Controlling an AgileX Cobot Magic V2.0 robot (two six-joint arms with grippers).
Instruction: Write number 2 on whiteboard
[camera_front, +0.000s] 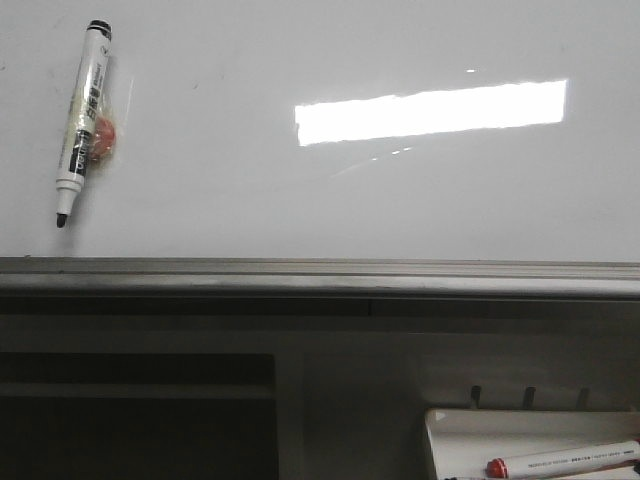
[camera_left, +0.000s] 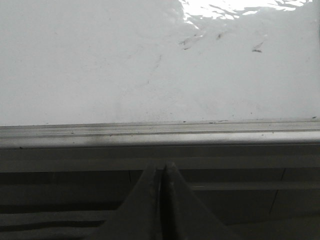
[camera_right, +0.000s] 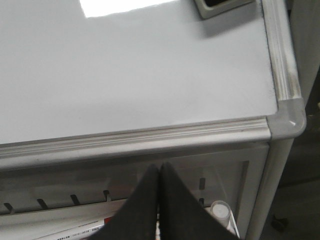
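Across the whiteboard (camera_front: 300, 200) we see a glossy white surface lying flat, with a bright rectangular light reflection (camera_front: 430, 110) toward its far right part. No digit is drawn on it; our front view shows bare board, and our left wrist view shows only faint grey smudges (camera_left: 187, 42) near the glare. Along the near side of the whiteboard runs its grey metal edge rail (camera_front: 320, 275). A black marker (camera_front: 82, 120) lies on the whiteboard near its left end, uncapped, tip pointing toward the rail, with a small red-orange piece (camera_front: 103, 138) touching its barrel.

Below the rail, to the right, a small white tray (camera_front: 450, 440) holds a white marker with a red cap (camera_front: 560, 460). Our right wrist view shows the whiteboard's rounded grey corner (camera_right: 287, 120) and, at the far edge of the board, part of a grey-framed object (camera_right: 220, 6) we cannot identify.

Our left hand (camera_left: 162, 170) hangs just below the rail, off the board, its two fingers pressed together with nothing between them. Our right hand (camera_right: 160, 170) likewise sits below the rail near the whiteboard's right corner, fingers closed against each other and empty, above the tray area.
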